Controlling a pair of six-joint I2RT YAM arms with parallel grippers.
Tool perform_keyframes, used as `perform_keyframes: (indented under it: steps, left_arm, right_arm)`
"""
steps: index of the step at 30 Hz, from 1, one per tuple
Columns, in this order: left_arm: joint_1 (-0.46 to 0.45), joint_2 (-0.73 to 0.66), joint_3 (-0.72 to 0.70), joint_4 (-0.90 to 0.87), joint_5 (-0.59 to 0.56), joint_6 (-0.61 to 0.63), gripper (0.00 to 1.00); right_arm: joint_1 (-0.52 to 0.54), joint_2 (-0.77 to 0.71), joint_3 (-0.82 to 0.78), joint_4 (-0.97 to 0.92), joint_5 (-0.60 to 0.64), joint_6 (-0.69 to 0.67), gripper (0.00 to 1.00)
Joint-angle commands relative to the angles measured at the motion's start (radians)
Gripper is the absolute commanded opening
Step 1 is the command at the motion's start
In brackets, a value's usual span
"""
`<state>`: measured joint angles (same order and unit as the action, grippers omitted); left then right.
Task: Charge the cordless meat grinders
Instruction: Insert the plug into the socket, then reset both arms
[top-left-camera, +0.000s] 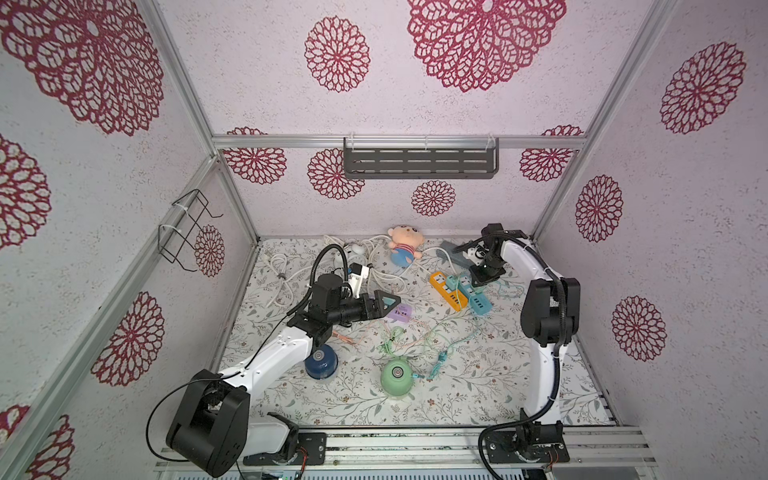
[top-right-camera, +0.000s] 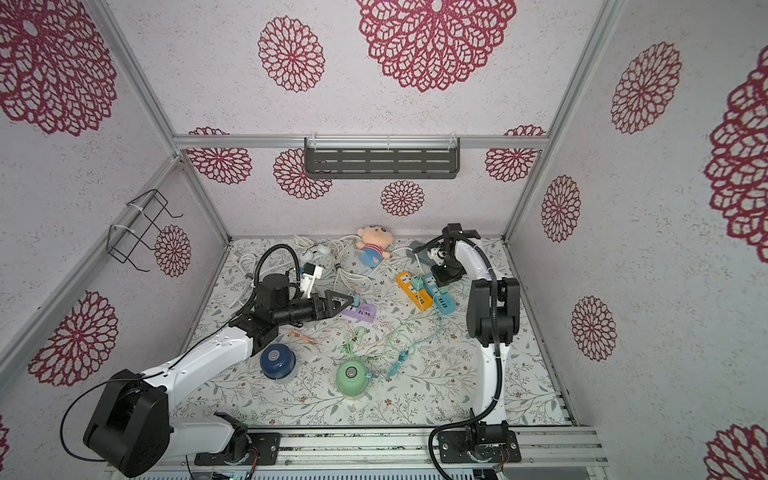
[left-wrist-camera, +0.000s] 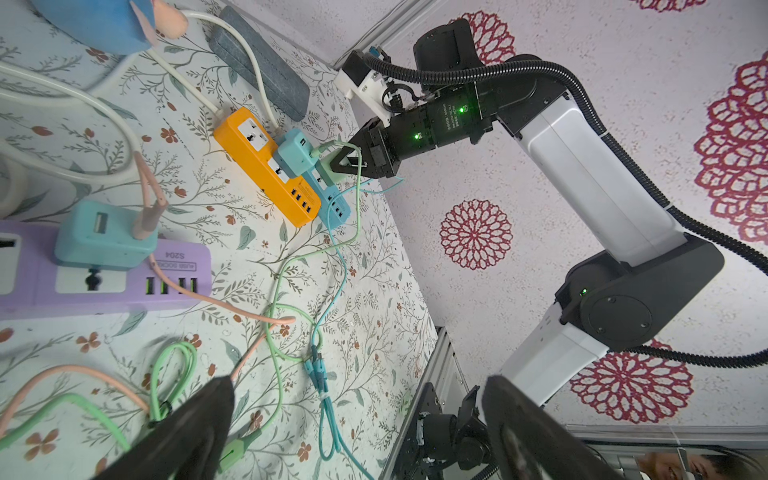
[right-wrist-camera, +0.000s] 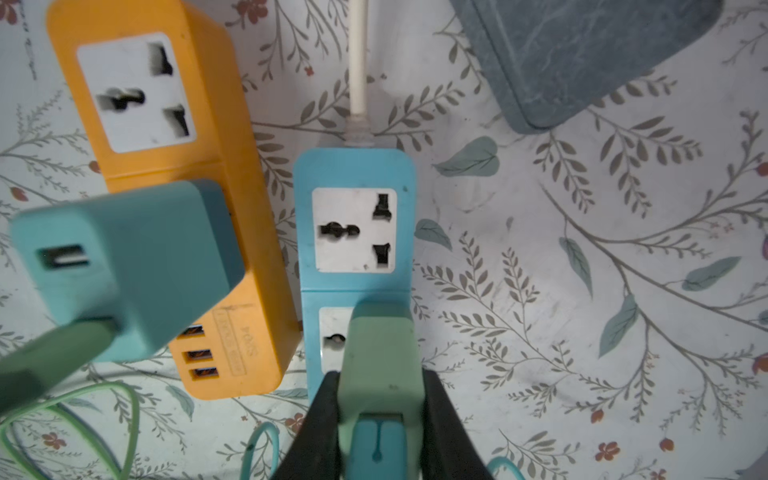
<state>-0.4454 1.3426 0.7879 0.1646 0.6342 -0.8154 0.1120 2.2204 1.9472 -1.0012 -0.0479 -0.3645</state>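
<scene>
Your right fingers clamp the mint adapter; left fingers stand apart. The light green grinder and navy grinder rest on the counter: likely rigid, slippery domes, so grip their sides.

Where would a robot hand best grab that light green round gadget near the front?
Probably from straight above, jaws closing across the light green grinder's wide lower body. It stands upright, and a teal plug sticks out on one side, so the jaws should close on the sides clear of it.
</scene>
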Motion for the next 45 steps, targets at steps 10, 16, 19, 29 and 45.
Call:
perform_keyframes:
  steps: [10,16,19,29,45]
  left_arm:
    - [0.002,0.012,0.063,-0.076,-0.062,0.007,0.97]
    - [0.002,-0.021,0.165,-0.27,-0.188,0.082,0.97]
    - [0.003,-0.049,0.21,-0.354,-0.284,0.119,0.97]
    - [0.038,-0.205,0.37,-0.545,-0.665,0.263,0.97]
    - [0.26,-0.258,0.165,-0.176,-1.093,0.632,0.97]
  right_arm:
    - [0.0,-0.022,-0.262,0.138,-0.023,0.099,0.35]
    - [0.0,-0.139,-0.195,0.184,-0.018,0.151,0.99]
    - [-0.001,-0.192,-0.17,0.202,0.016,0.173,0.99]
    - [-0.013,-0.355,-0.212,0.305,0.141,0.262,0.99]
    - [-0.014,-0.973,-1.095,1.361,0.4,0.404,0.99]
